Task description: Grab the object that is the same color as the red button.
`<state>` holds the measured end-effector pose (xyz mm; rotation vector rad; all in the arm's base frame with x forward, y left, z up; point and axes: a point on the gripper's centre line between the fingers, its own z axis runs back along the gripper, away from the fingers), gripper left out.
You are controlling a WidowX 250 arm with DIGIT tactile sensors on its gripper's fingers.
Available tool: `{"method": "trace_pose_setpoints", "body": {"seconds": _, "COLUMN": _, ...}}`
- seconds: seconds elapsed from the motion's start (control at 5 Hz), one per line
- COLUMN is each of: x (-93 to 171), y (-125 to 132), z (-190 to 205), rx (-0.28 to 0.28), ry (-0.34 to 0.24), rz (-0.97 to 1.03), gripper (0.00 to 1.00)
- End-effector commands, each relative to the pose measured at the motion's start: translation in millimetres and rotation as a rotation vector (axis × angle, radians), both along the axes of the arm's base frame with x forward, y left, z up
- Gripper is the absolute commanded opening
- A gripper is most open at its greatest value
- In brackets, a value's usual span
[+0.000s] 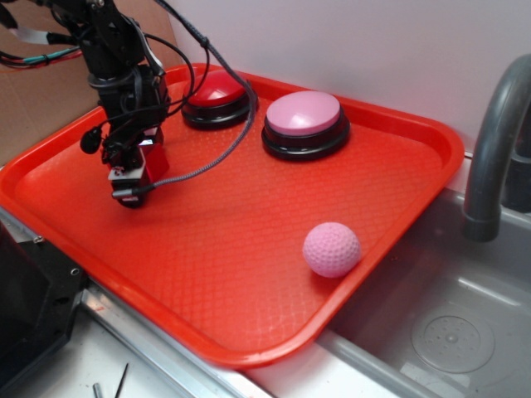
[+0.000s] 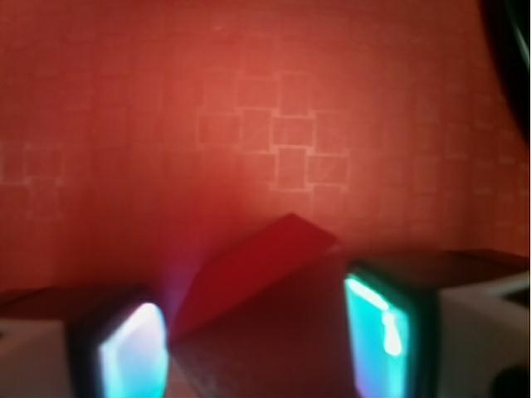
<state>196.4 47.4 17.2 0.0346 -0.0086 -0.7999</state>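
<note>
The small red wedge block (image 2: 257, 274) sits between my gripper's fingers in the wrist view, and its sides reach both lit pads (image 2: 377, 323). My gripper (image 2: 257, 336) is shut on it. In the exterior view the gripper (image 1: 131, 184) is low over the left part of the red tray (image 1: 249, 274), and its body mostly hides the wedge. The red button (image 1: 217, 89), a glossy dome on a black base, stands at the tray's far edge, behind and to the right of the gripper.
A larger pink dome button (image 1: 303, 114) stands to the right of the red one. A pink dimpled ball (image 1: 331, 249) lies near the tray's right edge. A grey sink (image 1: 452, 332) and faucet (image 1: 496, 141) are on the right. A cable (image 1: 217, 153) hangs from the arm.
</note>
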Motion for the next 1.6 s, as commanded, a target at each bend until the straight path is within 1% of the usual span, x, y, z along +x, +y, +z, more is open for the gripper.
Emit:
{"method": "trace_pose_setpoints", "body": {"seconds": 0.0, "x": 3, "y": 0, "z": 13, "rx": 0.015, "ry": -0.027, "rz": 0.01, "gripper": 0.0}}
{"method": "trace_pose_setpoints", "body": {"seconds": 0.2, "x": -2, "y": -5, "z": 32, "rx": 0.024, "ry": -0.026, "rz": 0.061, "gripper": 0.0}}
{"method": "trace_pose_setpoints", "body": {"seconds": 0.4, "x": -10, "y": -28, "z": 74, "rx": 0.043, "ry": -0.041, "rz": 0.185, "gripper": 0.0}}
{"method": "trace_pose_setpoints", "body": {"seconds": 0.6, "x": -16, "y": -50, "z": 113, "rx": 0.033, "ry": 0.017, "rz": 0.43, "gripper": 0.0}}
{"method": "trace_pose_setpoints", "body": {"seconds": 0.8, "x": -39, "y": -52, "z": 155, "rx": -0.181, "ry": -0.11, "rz": 0.662, "gripper": 0.0}}
{"method": "trace_pose_setpoints", "body": {"seconds": 1.0, "x": -50, "y": -47, "z": 174, "rx": -0.149, "ry": -0.141, "rz": 0.91, "gripper": 0.0}}
{"method": "trace_pose_setpoints", "body": {"seconds": 1.2, "x": -57, "y": -35, "z": 176, "rx": -0.164, "ry": -0.129, "rz": 1.164, "gripper": 0.0}}
{"method": "trace_pose_setpoints", "body": {"seconds": 1.4, "x": -52, "y": -29, "z": 171, "rx": -0.156, "ry": -0.103, "rz": 1.219, "gripper": 0.0}}
